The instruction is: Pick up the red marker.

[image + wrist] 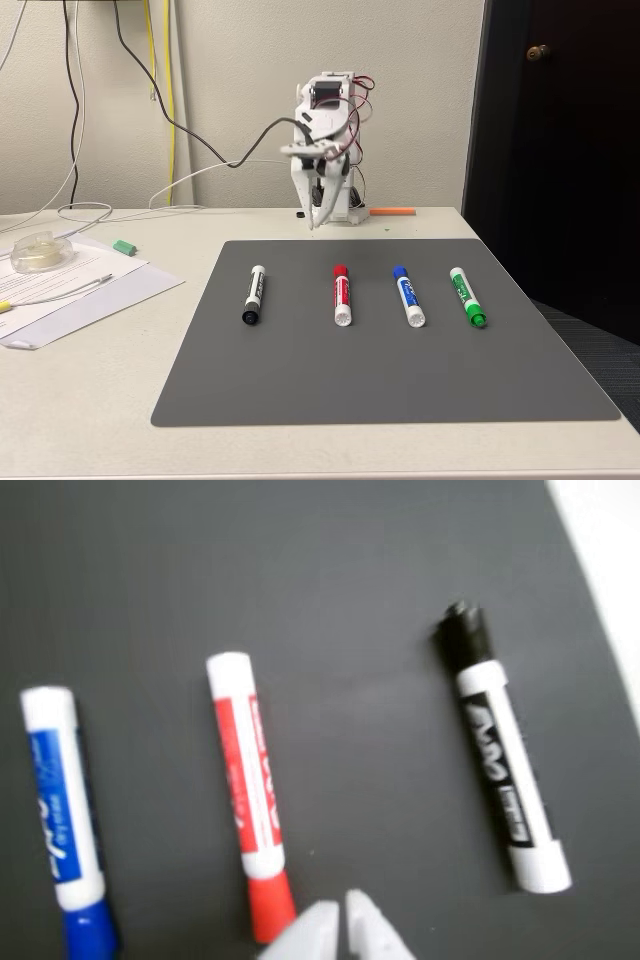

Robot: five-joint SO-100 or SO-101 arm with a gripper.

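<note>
A: On the grey mat (400, 350), which marker lies where?

B: The red marker (341, 294) lies just right of the black marker (253, 294) in the fixed view; blue marker (407, 295) and green marker (467, 296) lie farther right, all apart, with bare mat in front.

A: And the tool?

B: The tool (318, 215) hangs behind the red marker, above the mat's far edge, fingertips (312, 932) nearly together, holding nothing.

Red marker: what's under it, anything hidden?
The red marker lies flat on the gray mat, beside the black marker and blue marker. The mat covers the table beneath. The gripper hovers over the cap, touching nothing.
</note>
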